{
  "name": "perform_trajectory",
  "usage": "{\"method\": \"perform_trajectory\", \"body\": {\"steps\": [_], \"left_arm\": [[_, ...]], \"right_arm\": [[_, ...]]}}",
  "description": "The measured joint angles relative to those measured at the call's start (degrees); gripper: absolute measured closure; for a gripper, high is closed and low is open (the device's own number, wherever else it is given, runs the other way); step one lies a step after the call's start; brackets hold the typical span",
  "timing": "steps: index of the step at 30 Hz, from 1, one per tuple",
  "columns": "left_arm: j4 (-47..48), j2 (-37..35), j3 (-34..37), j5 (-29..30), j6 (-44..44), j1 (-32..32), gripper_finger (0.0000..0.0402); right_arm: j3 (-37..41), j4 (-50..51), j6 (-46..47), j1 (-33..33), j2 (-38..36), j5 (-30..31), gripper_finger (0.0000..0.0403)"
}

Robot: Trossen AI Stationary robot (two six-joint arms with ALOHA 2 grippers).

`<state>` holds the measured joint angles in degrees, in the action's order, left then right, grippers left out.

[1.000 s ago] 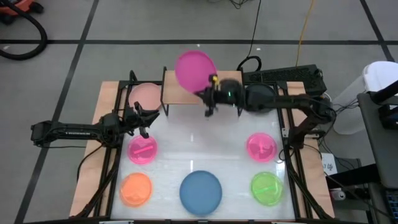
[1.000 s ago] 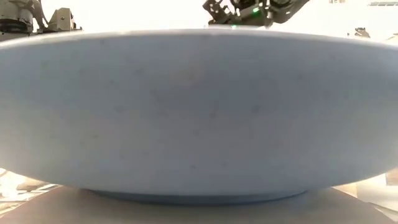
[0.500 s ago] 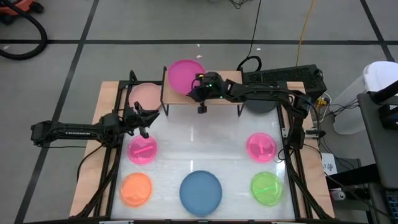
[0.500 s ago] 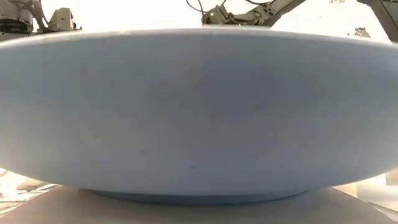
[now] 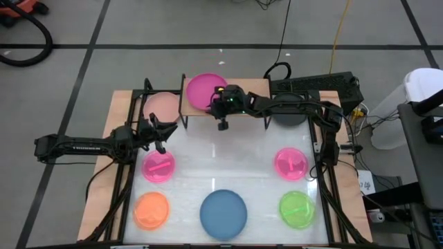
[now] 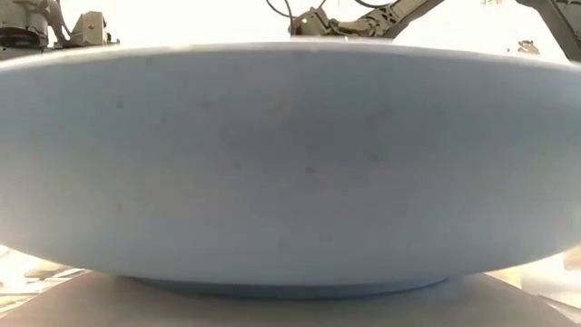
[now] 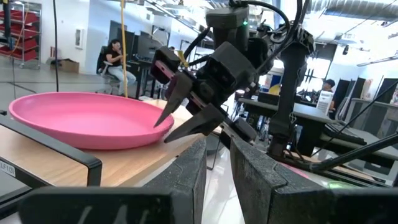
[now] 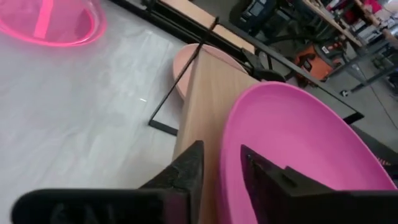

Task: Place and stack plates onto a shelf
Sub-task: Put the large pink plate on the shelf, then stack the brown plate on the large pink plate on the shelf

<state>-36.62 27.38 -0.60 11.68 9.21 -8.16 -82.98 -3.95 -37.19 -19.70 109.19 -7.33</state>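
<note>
A large magenta plate (image 5: 204, 89) lies flat on the left half of the wooden shelf (image 5: 257, 86). My right gripper (image 8: 221, 171) is at the plate's right-hand rim and open, with one finger over the plate's inside and the other over the wood beside it. My left gripper (image 5: 166, 131) waits to the left of the shelf, over the table. A narrow gap shows between its fingers (image 7: 217, 174), with nothing in it. A pale pink plate (image 5: 163, 105) lies on the table beside the shelf's left end. My right gripper slants down to the magenta plate's rim (image 8: 225, 146), coming from the table's right. I cannot tell whether either finger touches the rim. The plate's underside rests on the shelf top (image 8: 205, 93).
On the white table lie two small hot pink plates (image 5: 158, 166) (image 5: 291, 163), an orange one (image 5: 151, 210), a green one (image 5: 297, 209) and a large blue one (image 5: 223, 212), which fills the low view (image 6: 290, 163). A dark grey plate (image 5: 289, 116) lies partly under my right arm.
My right gripper has gone down and toward the table's left edge with the magenta plate. The plate was held raised and tilted over the shelf's far edge. It now lies flat on the shelf's left half.
</note>
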Motion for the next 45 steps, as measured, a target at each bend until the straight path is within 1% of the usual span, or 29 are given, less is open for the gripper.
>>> {"method": "perform_trajectory", "body": {"steps": [3, 6, 13, 15, 19, 25, 29, 39, 42, 45], "left_arm": [[0.0, 0.0, 0.0, 0.0, 0.0, 0.0, 0.0323], [0.0, 0.0, 0.0, 0.0, 0.0, 0.0, 0.0323], [0.0, 0.0, 0.0, 0.0, 0.0, 0.0, 0.0323], [0.0, 0.0, 0.0, 0.0, 0.0, 0.0, 0.0323], [0.0, 0.0, 0.0, 0.0, 0.0, 0.0, 0.0323], [0.0, 0.0, 0.0, 0.0, 0.0, 0.0, 0.0323], [0.0, 0.0, 0.0, 0.0, 0.0, 0.0, 0.0323], [0.0, 0.0, 0.0, 0.0, 0.0, 0.0, 0.0323], [0.0, 0.0, 0.0, 0.0, 0.0, 0.0, 0.0323], [0.0, 0.0, 0.0, 0.0, 0.0, 0.0, 0.0323]], "right_arm": [[0.0, 0.5, 2.1, 0.1, -0.7, 1.5, 0.0289], [0.0, 0.9, 2.0, 0.4, -2.6, 1.4, 0.0281], [0.0, 5.2, 0.3, 2.1, -10.7, 1.5, 0.0284], [0.0, 7.2, -0.7, 2.3, -13.6, 2.6, 0.0284], [0.0, 14.2, 1.1, 2.2, -20.0, 6.1, 0.0284], [0.8, 29.0, 7.8, 2.1, -28.8, 7.5, 0.0284], [5.4, 34.0, 11.4, 2.5, -34.7, 7.5, 0.0284], [22.2, 30.5, 18.5, 3.2, -46.0, 7.4, 0.0284], [27.2, 28.5, 20.1, 4.8, -49.4, 7.3, 0.0284], [31.8, 26.5, 24.6, 9.1, -53.7, 7.4, 0.0284]]}}
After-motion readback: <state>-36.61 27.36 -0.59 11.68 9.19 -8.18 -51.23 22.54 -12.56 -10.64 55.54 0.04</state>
